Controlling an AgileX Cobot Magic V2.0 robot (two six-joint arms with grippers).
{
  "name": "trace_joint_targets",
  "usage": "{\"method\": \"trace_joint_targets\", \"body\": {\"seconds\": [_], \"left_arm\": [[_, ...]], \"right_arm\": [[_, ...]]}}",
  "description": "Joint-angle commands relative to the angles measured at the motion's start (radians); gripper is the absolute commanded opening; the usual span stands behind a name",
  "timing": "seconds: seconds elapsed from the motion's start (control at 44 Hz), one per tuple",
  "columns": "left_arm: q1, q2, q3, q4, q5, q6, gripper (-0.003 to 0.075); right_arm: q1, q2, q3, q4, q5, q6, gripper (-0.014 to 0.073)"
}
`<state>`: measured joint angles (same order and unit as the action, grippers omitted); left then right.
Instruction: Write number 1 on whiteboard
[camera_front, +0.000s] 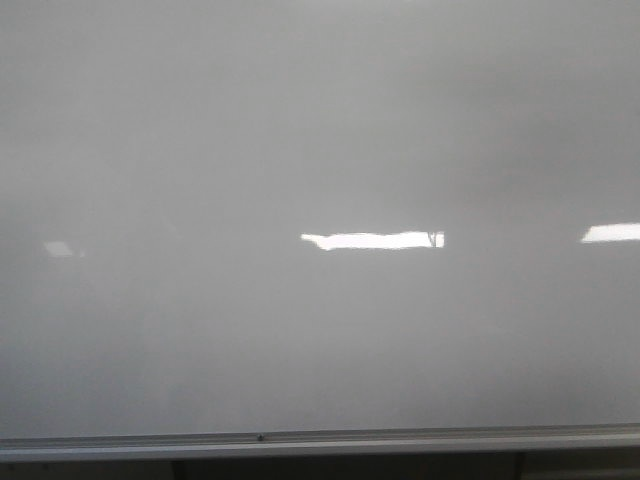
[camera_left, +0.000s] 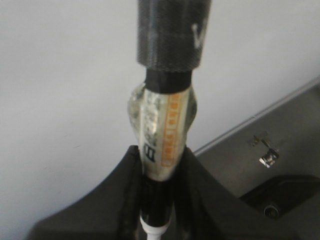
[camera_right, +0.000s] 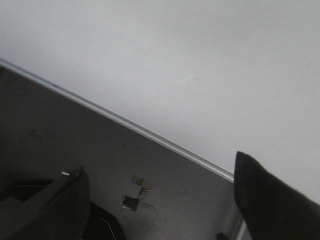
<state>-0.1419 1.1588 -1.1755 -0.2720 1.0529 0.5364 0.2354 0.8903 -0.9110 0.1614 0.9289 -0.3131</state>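
Observation:
The whiteboard (camera_front: 300, 130) fills the front view, glossy light grey, with its silver frame edge (camera_front: 300, 438) along the bottom. Nothing is written on it yet. Neither arm appears in the front view. My left gripper (camera_left: 160, 157) is shut on a black marker (camera_left: 162, 125) wrapped in clear tape with an orange label, held over the whiteboard (camera_left: 70, 80) near its edge. My right gripper (camera_right: 160, 195) is open with nothing between its fingers, over the whiteboard (camera_right: 210, 60) frame.
Bright white light reflections (camera_front: 370, 240) lie across the board. Beside the frame is a dark grey surface (camera_right: 100, 145) with scraps of tape (camera_right: 137, 192). A small metal piece (camera_left: 267, 157) sits on that surface in the left wrist view.

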Motion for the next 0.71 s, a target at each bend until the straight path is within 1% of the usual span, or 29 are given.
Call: {"method": "trace_joint_targets", "body": {"seconds": [0.0,0.137,0.296,0.387,0.455,0.546,0.683], "left_arm": [[-0.109,-0.029,-0.033,-0.039,0.03,0.066,0.0007],[-0.261,-0.024,-0.033,-0.028,0.073,0.089,0.0007],[-0.414,-0.015,-0.033,-0.028,0.071,0.115,0.0007],[-0.489,-0.004,-0.033,-0.026,0.071,0.117,0.0007],[-0.536,0.005,-0.033,-0.021,0.071,0.117,0.0007],[-0.588,0.019,-0.033,-0.002,0.071,0.117,0.0007],[-0.627,0.033,-0.033,0.007,0.069,0.117,0.0007]], "right_arm": [[0.033,0.028,-0.078,0.079,0.012,-0.149,0.0612],[0.065,0.072,-0.137,0.192,0.094,-0.293,0.0612],[0.101,0.123,-0.21,0.354,0.208,-0.514,0.0612],[0.137,0.15,-0.244,0.426,0.219,-0.606,0.0612],[0.172,0.169,-0.269,0.441,0.208,-0.638,0.0612],[0.233,0.206,-0.308,0.436,0.194,-0.647,0.0612],[0.33,0.275,-0.362,0.408,0.169,-0.649,0.0612]]}}
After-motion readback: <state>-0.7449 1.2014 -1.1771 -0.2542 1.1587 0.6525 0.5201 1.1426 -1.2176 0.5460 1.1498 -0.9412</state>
